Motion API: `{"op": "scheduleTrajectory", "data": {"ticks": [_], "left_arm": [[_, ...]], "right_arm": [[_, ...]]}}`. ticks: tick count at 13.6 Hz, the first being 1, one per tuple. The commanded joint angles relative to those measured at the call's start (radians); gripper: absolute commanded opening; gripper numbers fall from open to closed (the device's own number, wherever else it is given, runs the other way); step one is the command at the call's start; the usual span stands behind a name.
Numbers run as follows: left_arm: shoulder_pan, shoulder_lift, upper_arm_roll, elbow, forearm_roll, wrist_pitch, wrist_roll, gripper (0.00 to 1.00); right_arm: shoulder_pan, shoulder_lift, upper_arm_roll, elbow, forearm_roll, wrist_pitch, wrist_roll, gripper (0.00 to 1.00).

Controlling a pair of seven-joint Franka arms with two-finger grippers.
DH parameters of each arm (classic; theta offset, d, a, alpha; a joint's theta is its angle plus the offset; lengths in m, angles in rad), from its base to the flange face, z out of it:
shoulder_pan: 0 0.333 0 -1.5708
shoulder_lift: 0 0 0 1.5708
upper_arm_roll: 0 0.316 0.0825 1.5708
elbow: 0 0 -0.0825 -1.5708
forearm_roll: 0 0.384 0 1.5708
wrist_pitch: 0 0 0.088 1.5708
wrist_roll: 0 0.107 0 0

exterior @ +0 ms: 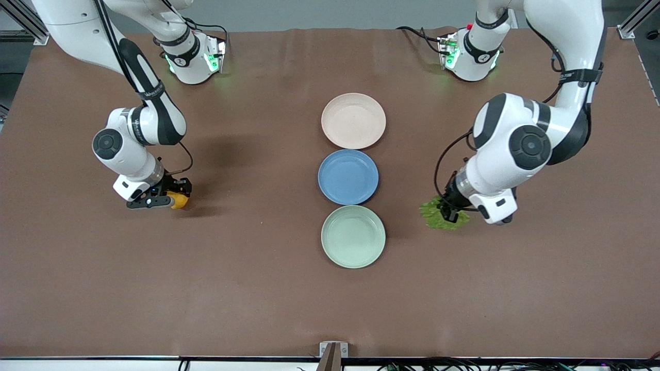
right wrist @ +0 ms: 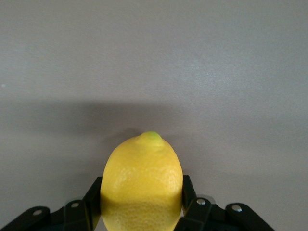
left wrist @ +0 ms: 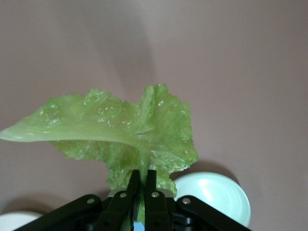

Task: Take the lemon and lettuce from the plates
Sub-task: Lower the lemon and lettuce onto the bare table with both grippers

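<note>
Even, bright overhead light in front view; brown surface [exterior: 247, 288] evenly lit, no hard glare. Soft diffuse shadows only: a faint dark patch on the surface beside the right arm's forearm, small shadow under the lemon [exterior: 180, 200]. Green LED glow at both arm bases. Blue plate [exterior: 348, 176] has a mild sheen; pink plate [exterior: 353, 120] and mint plate [exterior: 353, 236] look matte. Front view sharp, slight bend at edges.

Left wrist view: lettuce [left wrist: 130, 134] translucent, backlit, wet-looking specular dots; background hazy, washed pinkish, mint plate [left wrist: 216, 199] soft.

Right wrist view: lemon [right wrist: 142, 185] in focus, brighter above and shaded below, broad soft shadow band across the surface; colour cast greyer than the front view.
</note>
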Motion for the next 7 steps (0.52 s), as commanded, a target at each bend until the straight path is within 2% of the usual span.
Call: {"op": "scheduleTrajectory", "data": {"ticks": [1, 7], "left_arm": [[0.064, -0.105, -0.016, -0.223, -0.024, 0.131, 0.019, 0.01], [0.150, -0.093, -0.013, -0.412, -0.022, 0.330, 0.079, 0.01]], "right_arm": [[-0.021, -0.010, 0.026, -0.006, 0.008, 0.006, -0.014, 0.04], [-0.020, -0.008, 0.037, -0.013, 0.012, -0.045, -0.035, 0.04]]}}
